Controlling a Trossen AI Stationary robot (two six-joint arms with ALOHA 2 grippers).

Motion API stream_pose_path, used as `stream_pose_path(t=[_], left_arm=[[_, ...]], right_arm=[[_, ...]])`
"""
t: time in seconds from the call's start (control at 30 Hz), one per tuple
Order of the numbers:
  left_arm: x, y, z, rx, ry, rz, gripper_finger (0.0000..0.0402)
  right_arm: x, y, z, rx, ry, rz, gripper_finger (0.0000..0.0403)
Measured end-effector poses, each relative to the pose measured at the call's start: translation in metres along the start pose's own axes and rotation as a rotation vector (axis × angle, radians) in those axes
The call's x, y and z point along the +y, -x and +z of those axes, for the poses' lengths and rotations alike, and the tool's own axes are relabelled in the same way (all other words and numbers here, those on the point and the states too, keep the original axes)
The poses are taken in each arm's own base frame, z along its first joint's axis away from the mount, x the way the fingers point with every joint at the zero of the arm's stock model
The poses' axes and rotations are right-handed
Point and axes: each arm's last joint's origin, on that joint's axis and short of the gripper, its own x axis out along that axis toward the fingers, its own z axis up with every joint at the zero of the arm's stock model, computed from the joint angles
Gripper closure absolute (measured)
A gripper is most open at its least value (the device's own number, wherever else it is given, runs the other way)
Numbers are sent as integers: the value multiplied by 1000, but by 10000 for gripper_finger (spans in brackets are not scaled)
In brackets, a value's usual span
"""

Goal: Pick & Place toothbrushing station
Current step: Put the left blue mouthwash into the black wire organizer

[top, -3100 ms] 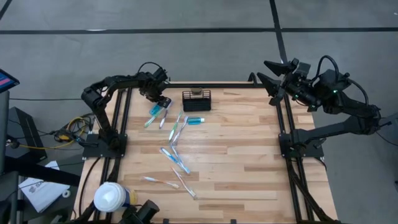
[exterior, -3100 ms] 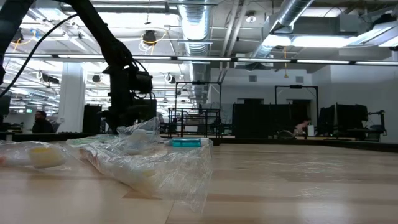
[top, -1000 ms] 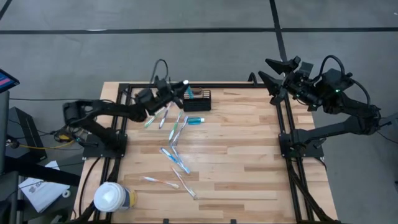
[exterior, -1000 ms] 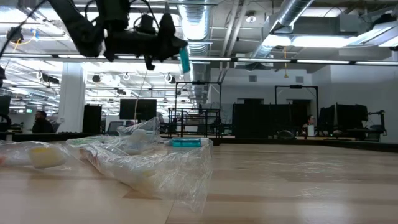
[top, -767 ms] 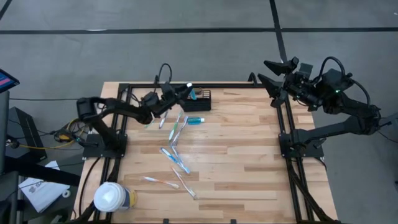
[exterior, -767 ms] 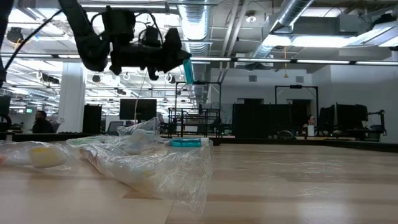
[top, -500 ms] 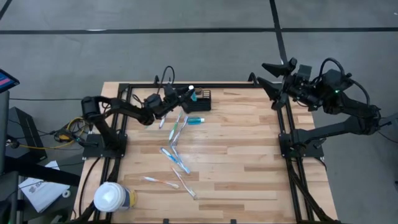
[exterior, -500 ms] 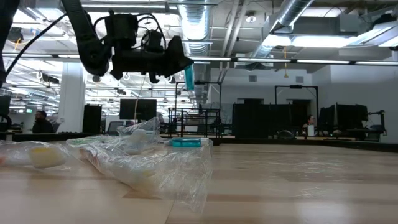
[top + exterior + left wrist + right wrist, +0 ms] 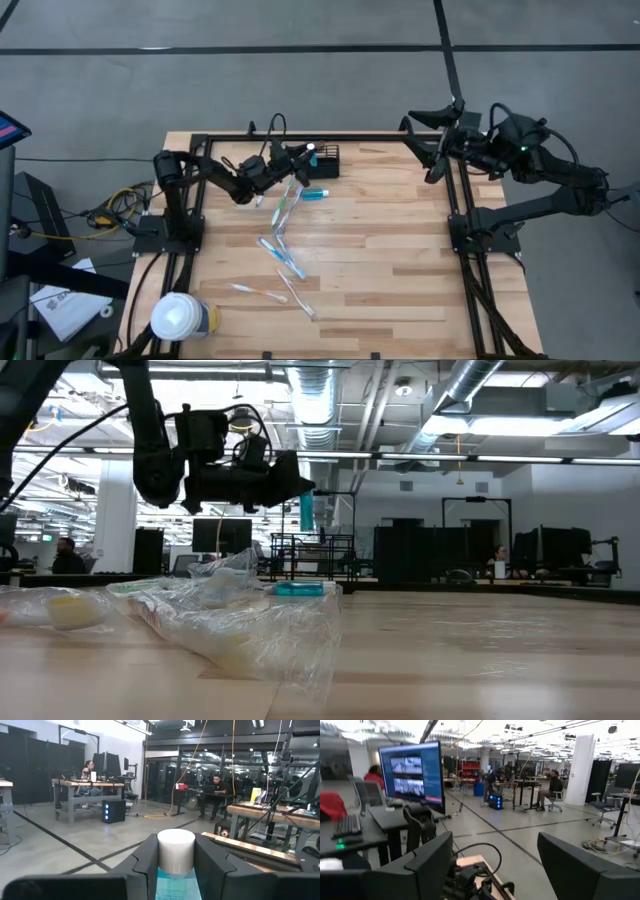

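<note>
Teal tube (image 9: 308,153), white cap up, is clamped in my left gripper (image 9: 303,155) in the high view, right over the black mesh basket (image 9: 318,162) at the table's far edge. I would lower it straight in before letting go. My right gripper (image 9: 432,148) waits, fingers spread, at the far right corner. I count one basket, one more tube (image 9: 313,193) lying near it, and roughly seven toothbrushes (image 9: 283,209) scattered; overlaps blur that count.

Low view: tube (image 9: 306,512) hangs upright, high above the wood.

Left wrist view: both fingers (image 9: 146,859) press the tube (image 9: 175,865).
</note>
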Motion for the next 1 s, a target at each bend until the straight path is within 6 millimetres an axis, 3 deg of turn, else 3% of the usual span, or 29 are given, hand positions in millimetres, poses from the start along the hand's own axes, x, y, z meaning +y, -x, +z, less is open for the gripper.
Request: stream_pose_path(t=[0.4, 1.0], left_arm=[[13, -3, -10, -22, -53, 12, 316], [17, -9, -15, 3, -135, -40, 316]], right_arm=[[1, -2, -1, 3, 46, 0, 121], [2, -3, -7, 61, 93, 11, 121]])
